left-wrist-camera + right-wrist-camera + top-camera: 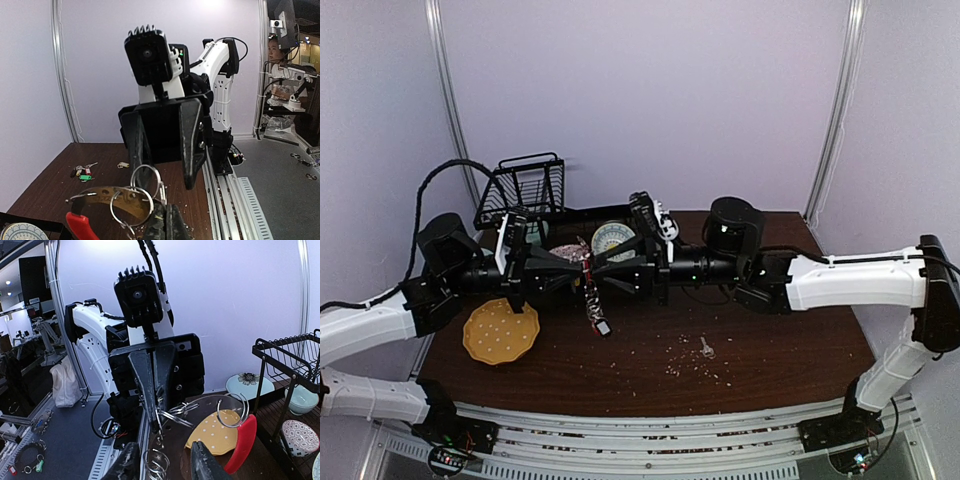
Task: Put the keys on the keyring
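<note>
The left jaws are clenched on the keyring (pixel 243 442), a bunch of silvery wire split rings with a thick curved red clip. They pinch it at one of the upper loops and hold it in the air over the middle of the dark brown wooden bench (pixel 770 370). The rest of the bunch hangs below the grip, with a dark, pale-faced tag lowest. The right jaws face them nose to nose and stand released, fingers apart on either side of a dangling loop and grasping nothing.

I judge the task hardly begun, since no key shows on any loop. The rings are presented, but every key in view lies loose on the bench, so all the threading remains to be done.

- **Keyring:** one, with at least three wire loops. They overlap too much for an exact count.
- **Keys on the far side of the bench:** a small cluster of silver keys (pixel 82 172) with a green tag and a red one, perhaps three or four. A single yellow-tagged key (pixel 122 164) lies just beside it.
- **Key toward the near side:** one bare silver key (pixel 706 347) lies alone among pale crumbs, well apart from the others.
- **Other things:** one yellow scalloped plate with white dots (pixel 500 335) and one black wire dish rack (pixel 525 190).
</note>
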You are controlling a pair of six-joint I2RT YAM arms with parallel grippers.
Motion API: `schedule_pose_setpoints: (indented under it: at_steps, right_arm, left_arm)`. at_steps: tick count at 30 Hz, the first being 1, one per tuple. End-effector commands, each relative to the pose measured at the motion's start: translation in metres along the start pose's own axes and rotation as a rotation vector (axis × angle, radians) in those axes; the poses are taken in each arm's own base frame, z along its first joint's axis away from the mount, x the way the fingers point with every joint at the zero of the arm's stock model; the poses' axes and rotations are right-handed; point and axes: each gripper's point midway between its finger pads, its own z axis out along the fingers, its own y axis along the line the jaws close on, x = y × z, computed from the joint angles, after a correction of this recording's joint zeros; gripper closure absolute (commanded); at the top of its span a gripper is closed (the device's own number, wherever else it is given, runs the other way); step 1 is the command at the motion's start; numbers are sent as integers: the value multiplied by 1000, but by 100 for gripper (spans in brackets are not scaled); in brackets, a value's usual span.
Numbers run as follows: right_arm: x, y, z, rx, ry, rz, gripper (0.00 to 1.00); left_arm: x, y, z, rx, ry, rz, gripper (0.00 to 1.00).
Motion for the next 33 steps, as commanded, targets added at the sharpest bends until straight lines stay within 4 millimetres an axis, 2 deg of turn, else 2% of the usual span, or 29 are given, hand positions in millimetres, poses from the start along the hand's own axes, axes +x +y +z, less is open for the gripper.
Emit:
schedule_pose_setpoints:
  at_steps: [1,4,7,10,12,14,18,21,26,33]
  right_arm:
    - [-28,22,-18,-45,49,-87,63]
    - [-21,23,-25,-21,137,-96,64]
    - [-17,21,-27,19,186,-102,75]
    - [-17,37,-24,-35,193,-108,84]
    - [-13,46,-20,-66,196,-112,86]
    - [-9,47,-16,-72,204,-105,87]
    - [1,29,-9,4,235,-118,86]
    - [-1,17,-5,56,233,-145,85]
    - [6,7,3,76,254,-169,86]
    - [19,4,13,49,299,-160,90]
  left_arm:
    - [-4,-1,1,-11,26,125,100]
    - [2,-5,0,6,55,150,100]
    - [4,-8,0,19,67,165,100]
    - [4,-11,0,35,70,169,100]
    - [6,-12,0,43,72,168,100]
    - [7,-13,1,59,74,164,100]
    - [9,-14,2,68,77,170,100]
    - [12,-10,3,52,91,167,100]
    - [19,-3,4,21,123,163,100]
    - [19,-3,4,23,122,165,100]
